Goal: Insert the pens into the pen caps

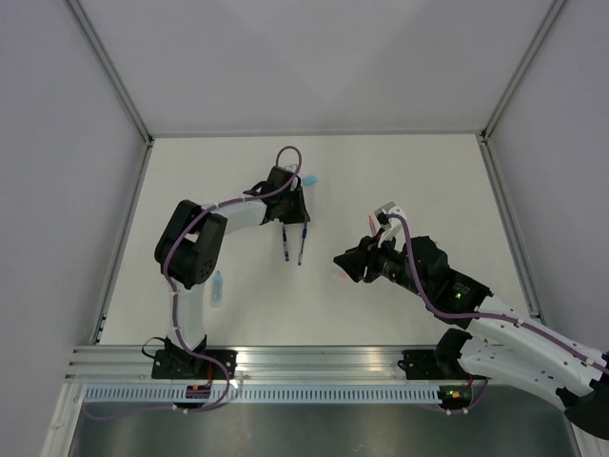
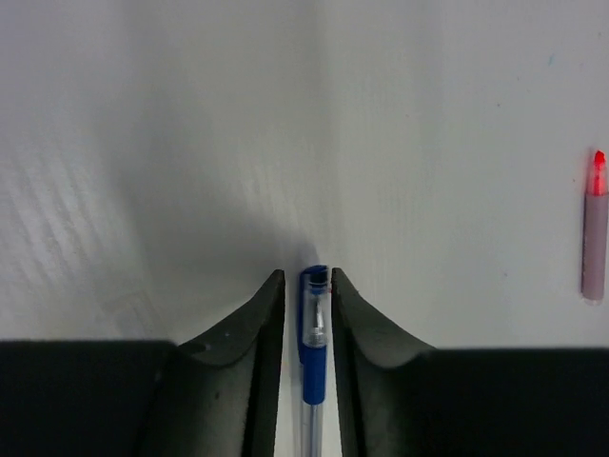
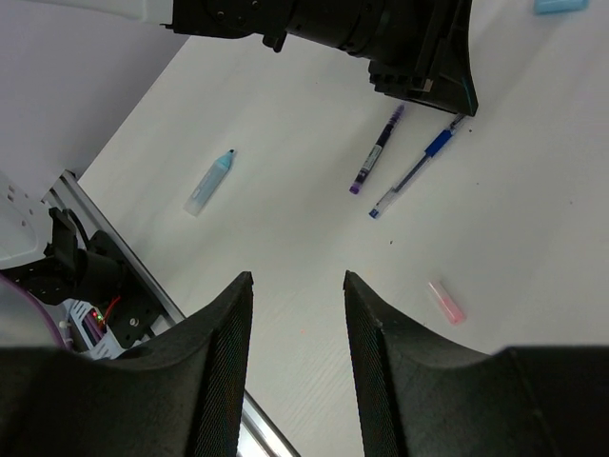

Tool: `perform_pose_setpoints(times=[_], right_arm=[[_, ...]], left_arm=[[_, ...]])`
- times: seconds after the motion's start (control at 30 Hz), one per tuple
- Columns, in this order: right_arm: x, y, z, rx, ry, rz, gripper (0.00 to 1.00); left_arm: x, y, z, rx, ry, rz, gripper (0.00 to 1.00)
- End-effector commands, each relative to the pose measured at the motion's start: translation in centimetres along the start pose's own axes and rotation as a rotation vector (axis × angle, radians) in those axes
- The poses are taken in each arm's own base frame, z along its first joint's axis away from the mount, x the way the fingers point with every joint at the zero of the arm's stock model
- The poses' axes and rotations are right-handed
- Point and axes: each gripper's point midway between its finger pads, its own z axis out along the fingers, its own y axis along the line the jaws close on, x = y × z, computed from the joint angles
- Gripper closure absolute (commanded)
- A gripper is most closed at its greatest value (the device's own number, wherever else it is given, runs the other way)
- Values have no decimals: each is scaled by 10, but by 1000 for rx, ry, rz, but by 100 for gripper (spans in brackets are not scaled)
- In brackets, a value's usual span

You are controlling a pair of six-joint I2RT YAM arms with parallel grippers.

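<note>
The blue pen (image 2: 314,333) between the fingers of the left gripper (image 2: 307,276) is cut off by the wrist view's lower edge. From above, its upper end and that of the black pen (image 1: 284,246) are hidden under that gripper. Far ahead of the right gripper (image 3: 298,281), a light blue cap (image 3: 561,5) is cropped.

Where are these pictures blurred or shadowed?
Left wrist view: the blue-capped clear pen between the black fingers is soft, and a grey shadow lies on the white table ahead. Right wrist view: the near black fingers are blurred, the far pens sharp.
</note>
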Motion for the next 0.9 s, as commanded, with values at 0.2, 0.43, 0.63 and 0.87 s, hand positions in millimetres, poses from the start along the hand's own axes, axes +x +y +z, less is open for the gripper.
perform_pose_setpoints(times=[0.2, 0.43, 0.63, 0.87], right_arm=[[-5, -4, 0, 23, -21, -8, 51], [-11, -39, 1, 221, -36, -46, 51], [-31, -78, 7, 479, -32, -65, 51], [-19, -152, 31, 699, 139, 11, 52]], left_arm=[[-26, 1, -25, -21, -56, 85, 54], [-35, -36, -92, 124, -107, 177, 37], [-6, -70, -160, 357, -166, 177, 0], [45, -99, -201, 629, -182, 177, 0]])
